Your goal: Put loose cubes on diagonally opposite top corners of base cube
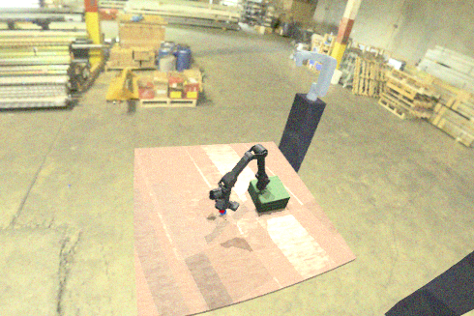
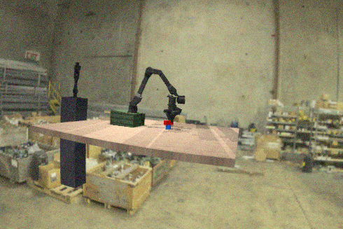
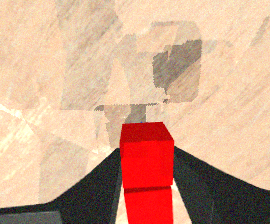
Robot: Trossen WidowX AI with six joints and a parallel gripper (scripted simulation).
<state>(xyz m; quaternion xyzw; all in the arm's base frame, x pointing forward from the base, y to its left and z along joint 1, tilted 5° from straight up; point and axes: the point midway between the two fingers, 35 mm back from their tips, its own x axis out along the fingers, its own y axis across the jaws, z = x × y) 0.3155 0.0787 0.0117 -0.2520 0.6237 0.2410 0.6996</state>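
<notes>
one big pinkish table [image 2: 196, 146] carries everything, with the arm's green base block [image 2: 127, 118] sitting toward its far side. from there the black arm [image 2: 154, 76] arches over and points straight down. its gripper [image 2: 168, 120] has the jaws pinching the red cube [image 3: 146, 155] from both sides. in the exterior view that red cube sits right on top of the blue cube [image 2: 168, 127], though whether they're touching is too small to tell.

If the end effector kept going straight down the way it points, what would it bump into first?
The end effector is shut on the red cube and points down. Right below sits the blue cube, so the red cube would probably press onto that first; they may already be touching.
</notes>
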